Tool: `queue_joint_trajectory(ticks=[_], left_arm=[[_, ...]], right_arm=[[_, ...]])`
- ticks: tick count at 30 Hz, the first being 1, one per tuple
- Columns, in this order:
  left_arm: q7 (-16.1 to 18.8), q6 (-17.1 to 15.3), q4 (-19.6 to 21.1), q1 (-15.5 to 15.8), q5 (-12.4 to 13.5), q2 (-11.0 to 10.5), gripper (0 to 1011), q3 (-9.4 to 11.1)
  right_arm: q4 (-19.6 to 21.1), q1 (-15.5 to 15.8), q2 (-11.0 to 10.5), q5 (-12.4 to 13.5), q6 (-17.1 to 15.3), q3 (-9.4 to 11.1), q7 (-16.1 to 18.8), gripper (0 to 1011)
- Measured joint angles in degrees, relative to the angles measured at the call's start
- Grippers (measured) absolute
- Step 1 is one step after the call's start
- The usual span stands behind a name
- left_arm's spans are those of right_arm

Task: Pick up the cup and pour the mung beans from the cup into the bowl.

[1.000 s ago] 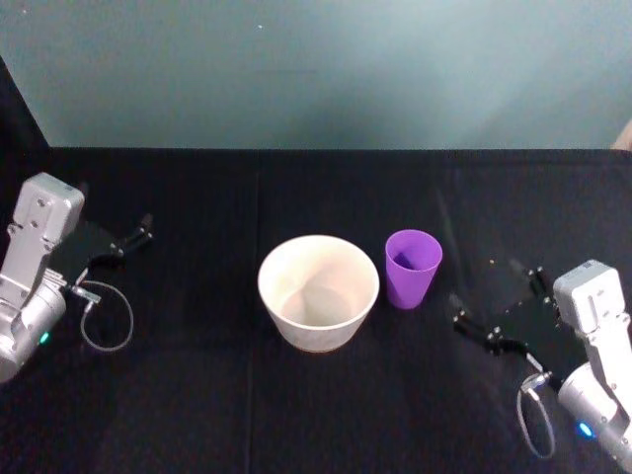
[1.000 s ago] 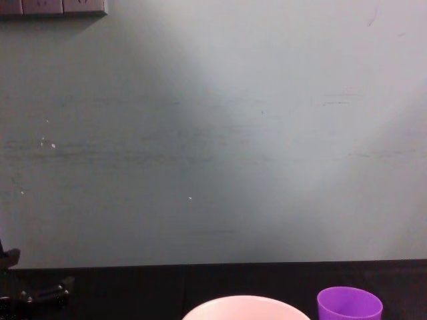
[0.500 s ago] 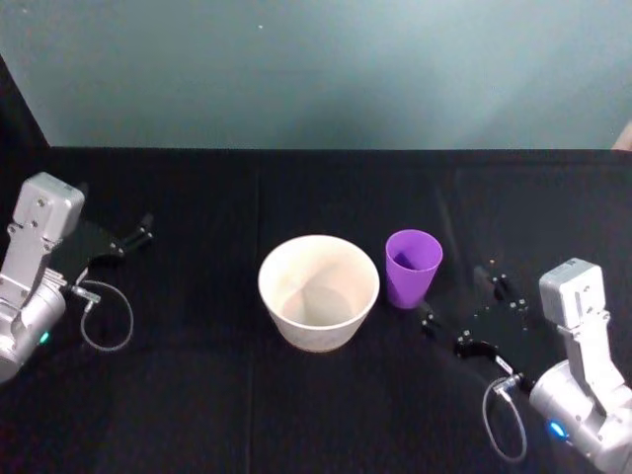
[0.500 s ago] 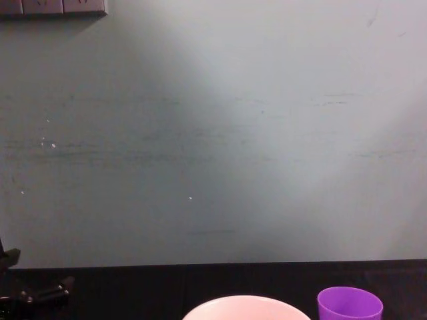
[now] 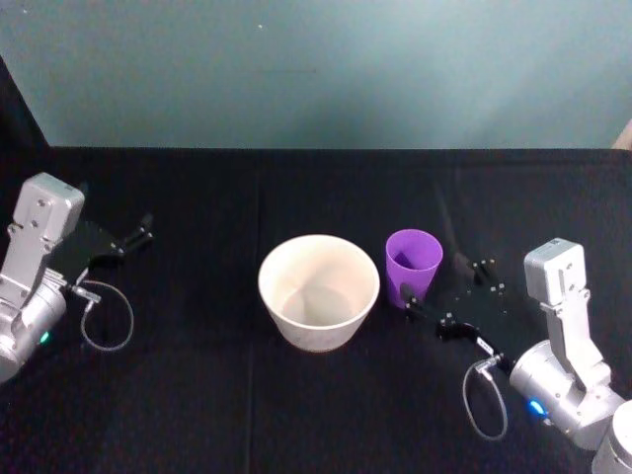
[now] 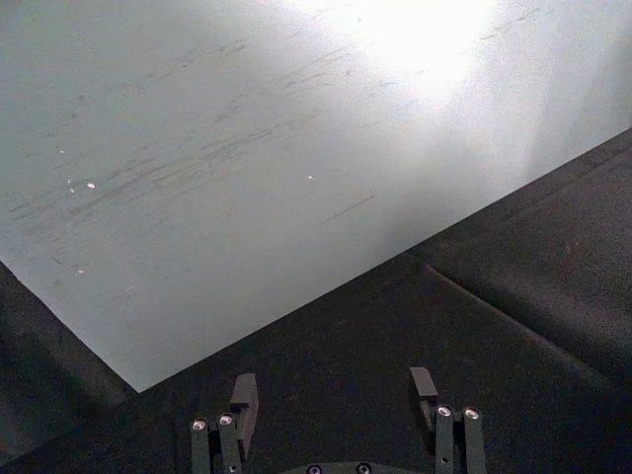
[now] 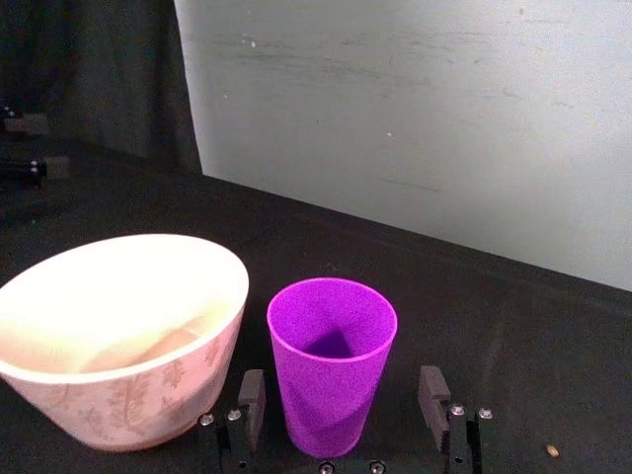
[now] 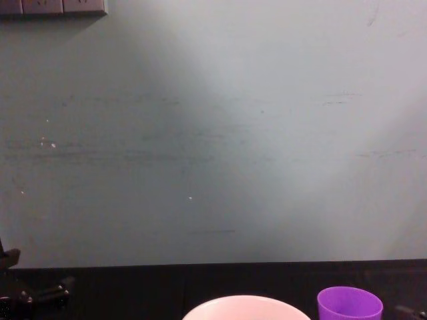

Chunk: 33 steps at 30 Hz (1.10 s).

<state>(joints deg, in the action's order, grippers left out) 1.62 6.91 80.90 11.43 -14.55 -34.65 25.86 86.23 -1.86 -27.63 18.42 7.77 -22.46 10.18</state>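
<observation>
The purple cup (image 5: 413, 267) stands upright on the black counter (image 5: 197, 395), just to the right of the wide pale bowl (image 5: 316, 336) and apart from it. The right wrist view looks into the cup (image 7: 332, 360), but its shadowed bottom hides any contents. The same view shows a faint leaf pattern on the bowl's outer wall (image 7: 128, 395) and a tan speck (image 7: 551, 451) on the cloth.

The right tool (image 5: 444, 288) is released, its fingers (image 7: 252, 395) spread either side of the cup's lower half with gaps showing. The chest view catches only the rims of the cup (image 8: 349, 304) and bowl (image 8: 243, 301).

The left tool (image 5: 133, 237) is parked at the counter's left side, fingers (image 6: 244, 400) spread over bare cloth.
</observation>
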Motion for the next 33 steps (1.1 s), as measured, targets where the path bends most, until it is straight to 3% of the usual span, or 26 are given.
queue_joint_trajectory(ticks=[33], left_arm=[[0.0, 0.0, 0.0, 0.0, 0.0, 0.0, 1000, 0.0]], right_arm=[[-5.4, -4.6, 5.2, -2.7, -3.0, 1.6, 5.1, 1002]])
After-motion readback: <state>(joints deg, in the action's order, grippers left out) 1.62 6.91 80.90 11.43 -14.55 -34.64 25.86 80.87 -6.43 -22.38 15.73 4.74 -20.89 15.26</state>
